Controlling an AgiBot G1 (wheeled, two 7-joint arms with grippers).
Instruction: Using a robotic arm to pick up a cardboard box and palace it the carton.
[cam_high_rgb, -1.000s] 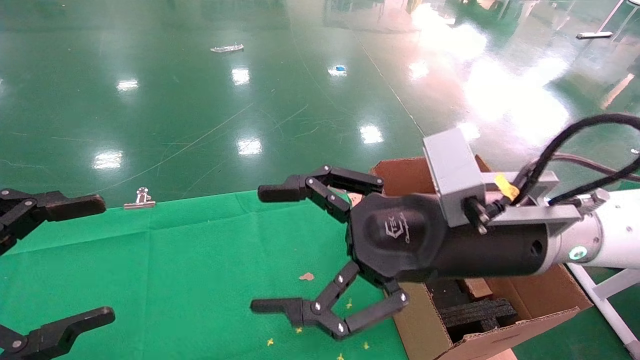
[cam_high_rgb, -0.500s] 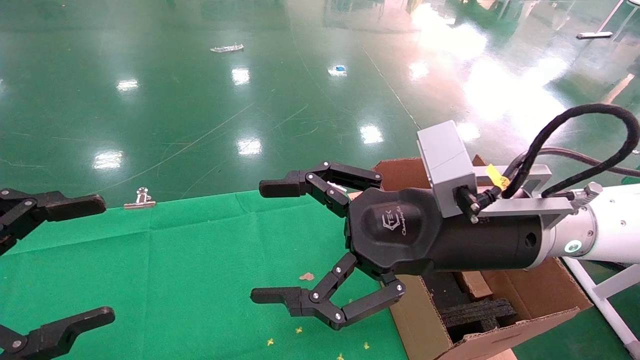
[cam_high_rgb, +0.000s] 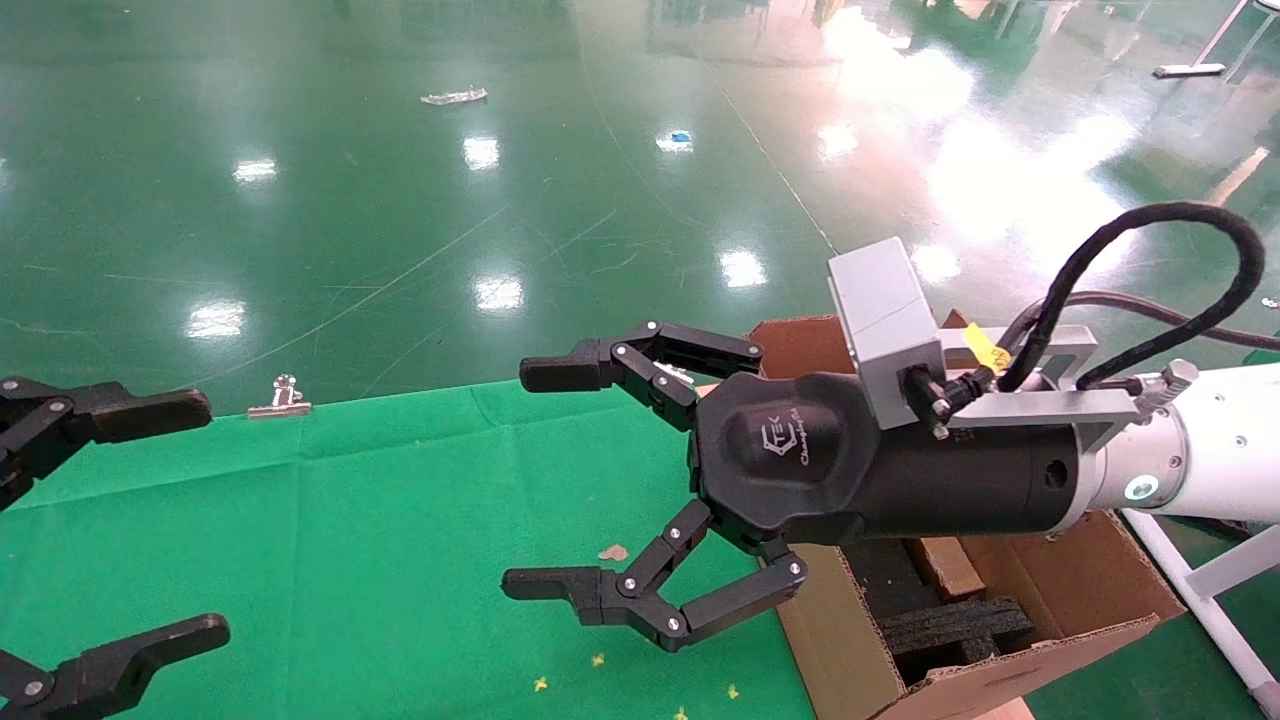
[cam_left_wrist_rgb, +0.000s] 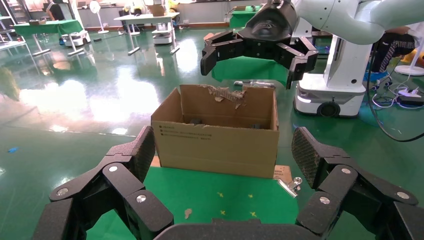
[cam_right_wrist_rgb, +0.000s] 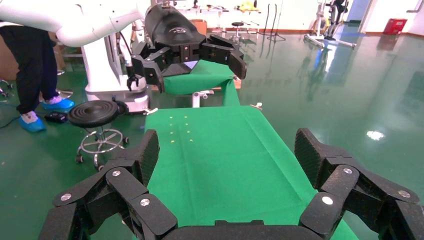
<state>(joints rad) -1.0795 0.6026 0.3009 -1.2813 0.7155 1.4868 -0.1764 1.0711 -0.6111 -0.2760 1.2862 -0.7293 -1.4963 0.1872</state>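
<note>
Right gripper (cam_high_rgb: 560, 480), jaws spread wide and holding nothing, held level above the green cloth (cam_high_rgb: 350, 520), just beside the near wall of the carton (cam_high_rgb: 830, 650). The robotic arm (cam_high_rgb: 1215, 455) runs from the right across the open top of the carton, wrist horizontal, fingers pointing away from the carton toward the left gripper (cam_high_rgb: 150, 520). That one hangs at the far edge of the cloth from the carton, likewise spread and empty; its own camera faces the carton (cam_left_wrist_rgb: 217, 137) across the cloth.

A narrow brown block (cam_high_rgb: 945, 565) lies inside the carton beside the black foam (cam_high_rgb: 950, 625), partly hidden under the wrist; it appears to be the cardboard box, though this cannot be confirmed. No such box shows on the cloth, only a paper scrap (cam_high_rgb: 613, 552) and yellow marks.

Judged step: holding still beside the carton. To do it well, keep the jaws apart and hold wrist and cable clear of the carton's torn flaps.
</note>
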